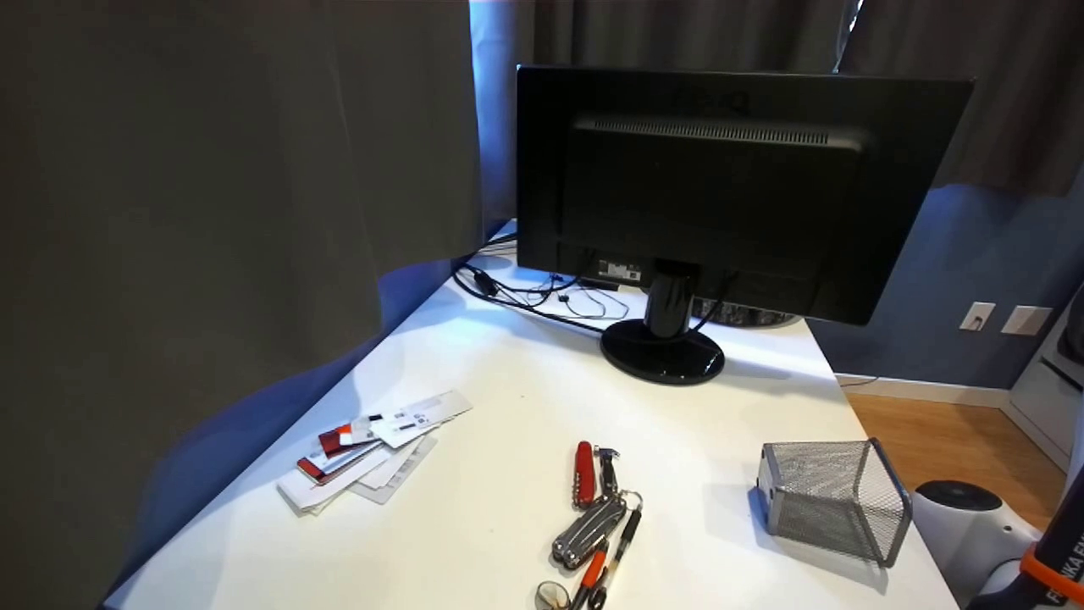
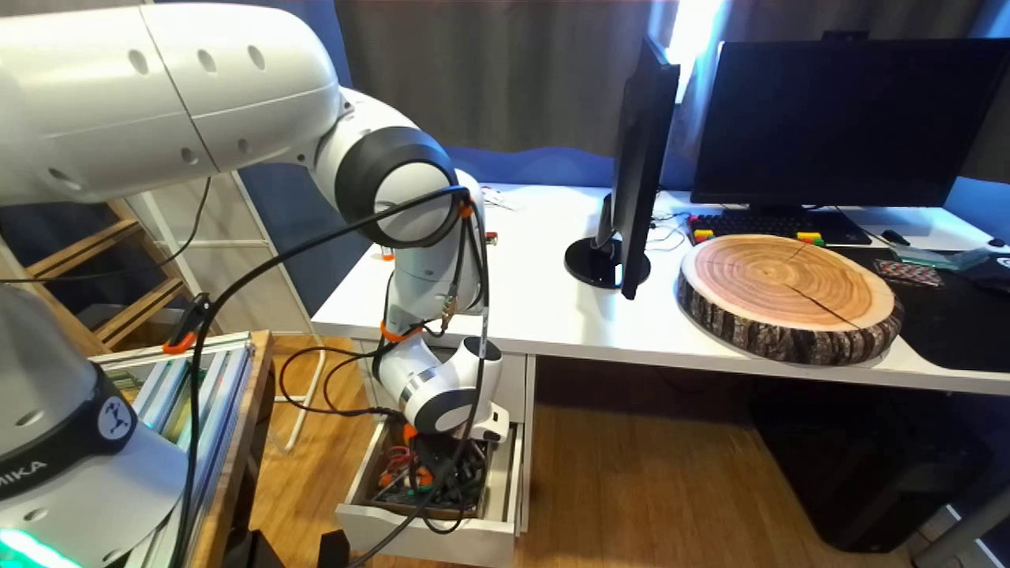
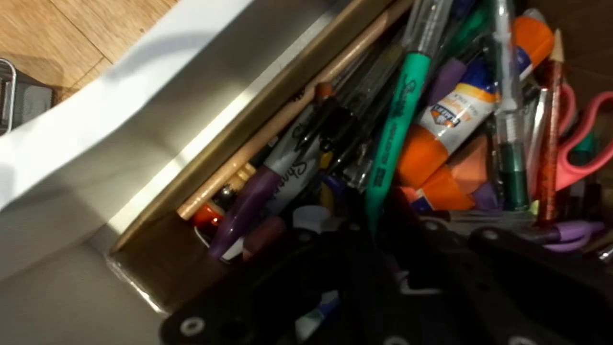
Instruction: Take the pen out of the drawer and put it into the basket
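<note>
The pen (image 3: pixel 395 129) is green with a clear end and lies slanted among other pens in the open drawer (image 2: pixel 442 544). In the wrist view my gripper (image 3: pixel 376 211) has its dark fingers closed around the pen's lower green end. The fingertips are in shadow, but both sides appear to touch the pen. In an exterior view the gripper (image 2: pixel 442 457) is down inside the drawer, partly hidden by the wrist and cables. The basket (image 1: pixel 830 500) is a grey wire-mesh box lying on its side on the white desk, near its edge. It is hidden behind the arm in the other view.
A brown box (image 3: pixel 230 158) in the drawer holds markers, a glue stick (image 3: pixel 455 115) and pink scissors (image 3: pixel 586 139). On the desk are a monitor (image 1: pixel 728 195), tools (image 1: pixel 593 525), cards (image 1: pixel 373 457) and a wood slab (image 2: pixel 789 292). The desk edge overhangs the drawer.
</note>
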{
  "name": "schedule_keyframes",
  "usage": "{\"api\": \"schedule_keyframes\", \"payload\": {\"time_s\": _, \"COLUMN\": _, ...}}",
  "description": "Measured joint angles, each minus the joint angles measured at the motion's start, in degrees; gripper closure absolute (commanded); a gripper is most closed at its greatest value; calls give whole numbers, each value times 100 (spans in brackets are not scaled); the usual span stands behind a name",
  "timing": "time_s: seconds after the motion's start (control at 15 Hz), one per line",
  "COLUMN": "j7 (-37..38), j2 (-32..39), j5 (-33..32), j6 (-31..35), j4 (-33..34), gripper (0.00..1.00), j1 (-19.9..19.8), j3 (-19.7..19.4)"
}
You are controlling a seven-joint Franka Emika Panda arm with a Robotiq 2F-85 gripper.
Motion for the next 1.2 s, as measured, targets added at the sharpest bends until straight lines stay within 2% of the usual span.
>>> {"api": "schedule_keyframes", "payload": {"time_s": 0.53, "j7": 68, "j2": -204, "j5": 9, "j6": 118, "j4": -200, "gripper": 97, "j1": -103, "j3": 95}}
{"api": "schedule_keyframes", "payload": {"time_s": 0.87, "j7": 39, "j2": -709, "j5": 4, "j6": 145, "j4": -696, "gripper": 97, "j1": -133, "j3": 12}}
{"api": "schedule_keyframes", "payload": {"time_s": 1.2, "j7": -96, "j2": -1443, "j5": -21, "j6": 257, "j4": -1463, "gripper": 97, "j1": -137, "j3": -72}}
